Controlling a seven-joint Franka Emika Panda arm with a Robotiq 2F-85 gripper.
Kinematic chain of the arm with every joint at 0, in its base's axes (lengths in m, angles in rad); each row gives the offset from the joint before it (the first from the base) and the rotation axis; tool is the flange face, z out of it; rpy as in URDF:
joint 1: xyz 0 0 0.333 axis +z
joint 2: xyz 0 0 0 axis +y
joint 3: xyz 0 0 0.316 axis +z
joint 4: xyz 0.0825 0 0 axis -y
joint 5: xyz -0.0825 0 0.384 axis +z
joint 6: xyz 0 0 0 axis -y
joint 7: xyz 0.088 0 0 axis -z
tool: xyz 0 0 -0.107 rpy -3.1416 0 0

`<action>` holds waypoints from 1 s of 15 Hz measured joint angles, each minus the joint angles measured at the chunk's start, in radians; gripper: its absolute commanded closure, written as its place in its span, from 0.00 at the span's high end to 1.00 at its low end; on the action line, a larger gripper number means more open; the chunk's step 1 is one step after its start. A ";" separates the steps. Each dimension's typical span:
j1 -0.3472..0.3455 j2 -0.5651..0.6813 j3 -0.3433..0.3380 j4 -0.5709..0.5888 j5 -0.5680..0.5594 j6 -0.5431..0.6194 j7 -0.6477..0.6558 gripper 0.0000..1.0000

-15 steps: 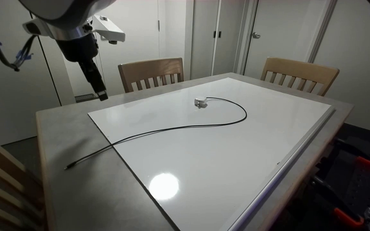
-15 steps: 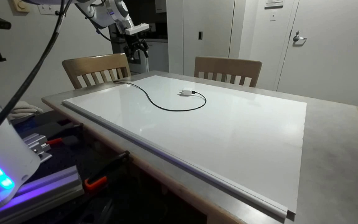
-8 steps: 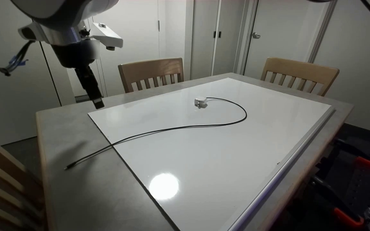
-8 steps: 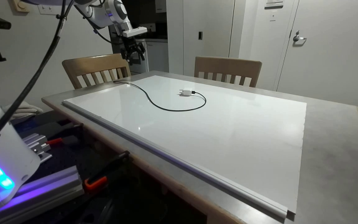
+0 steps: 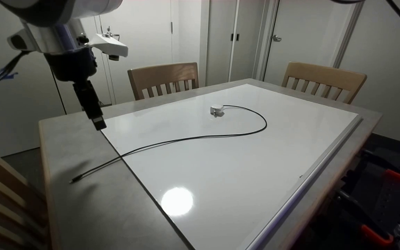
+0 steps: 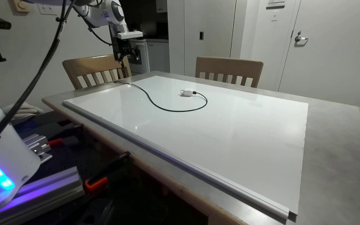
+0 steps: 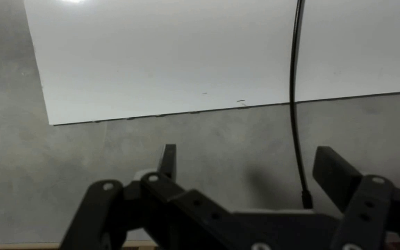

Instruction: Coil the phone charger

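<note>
A: Where is the phone charger point(image 6: 180, 111)?

B: Strung across the bench point(image 5: 116, 215), mostly on the white board point(image 5: 234, 180). With twelve at the top of an exterior view, it leaves the adapter point(image 5: 216, 110), bends round past three o'clock and runs back to the free end point(image 5: 76, 178), which lies at eight o'clock from the adapter, off the board on bare bench.

A: Why lay that end past the edge?

B: My guess is that it offers an easy start: a loose tip can be swung into a loop while the adapter's weight probably anchors the rest. The white board may also make so thin a black cable point(image 7: 292, 80) easier to see.

A: And the pincer point(image 7: 247, 156)?

B: Spread wide, pinching nothing, and hanging clear of the bench. In the wrist view the free end shows at four o'clock from the middle of its gap, and the cable, further up the view, shows between its two sides, nearer the one at three o'clock.

A: Why hang there?

B: It seems set for a first grip near that end, since nothing is coiled yet. I'd expect it to need a nudge toward three o'clock and a drop before closing.
</note>
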 measured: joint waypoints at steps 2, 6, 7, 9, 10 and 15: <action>0.001 0.000 0.011 -0.007 0.009 -0.001 0.000 1.00; 0.006 0.003 0.025 -0.017 0.017 -0.001 0.005 1.00; 0.008 0.003 0.027 -0.020 0.017 -0.001 0.009 1.00; 0.012 0.004 0.029 -0.024 0.017 -0.001 0.017 1.00; 0.014 0.005 0.030 -0.024 0.017 -0.001 0.018 1.00; 0.031 0.015 0.032 -0.023 0.017 0.000 0.019 1.00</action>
